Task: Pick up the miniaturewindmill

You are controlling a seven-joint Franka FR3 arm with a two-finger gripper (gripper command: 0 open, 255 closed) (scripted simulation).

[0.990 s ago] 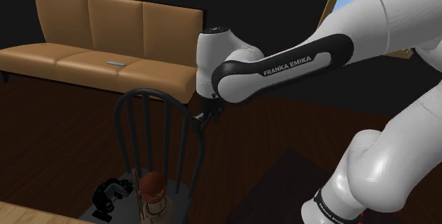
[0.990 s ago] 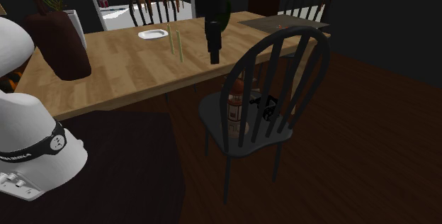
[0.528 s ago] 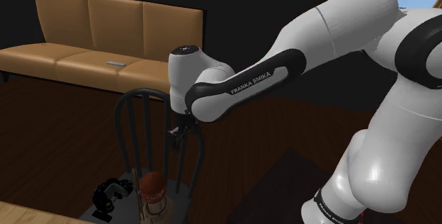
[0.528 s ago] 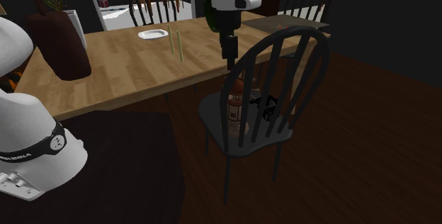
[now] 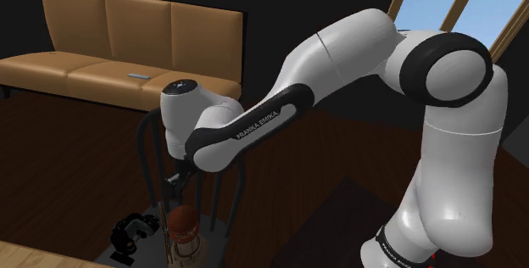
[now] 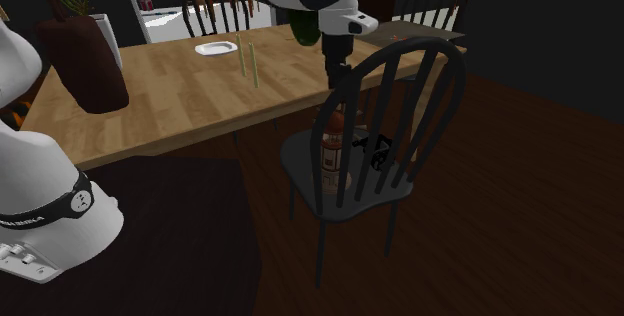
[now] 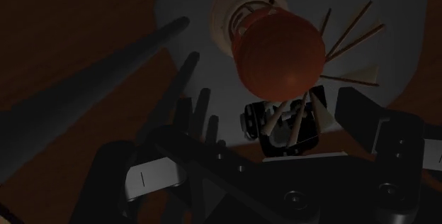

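Note:
The miniature windmill [image 5: 182,231] stands upright on the dark chair's seat [image 6: 305,161]. It has a red-brown dome, a pale body and thin wooden blades. In the second exterior view the windmill [image 6: 335,140] is just under my gripper [image 6: 343,92], behind the chair's spindles. The wrist view looks straight down on the dome of the windmill [image 7: 278,57], which sits ahead of the open gripper [image 7: 276,166] with nothing between its fingers [image 7: 152,178]. My gripper [image 5: 177,182] hangs a little above the dome, inside the chair back's arch.
A small black gadget [image 5: 130,233] lies on the seat beside the windmill. The chair's spindle back [image 5: 155,151] curves close around the hand. A wooden table [image 6: 170,89] with a plate [image 6: 216,48] stands beside the chair. A brown sofa [image 5: 110,67] lies further off.
The arm has swung toward the shoulder view's left and down, bringing the gripper from beside the chair back to just above the windmill.

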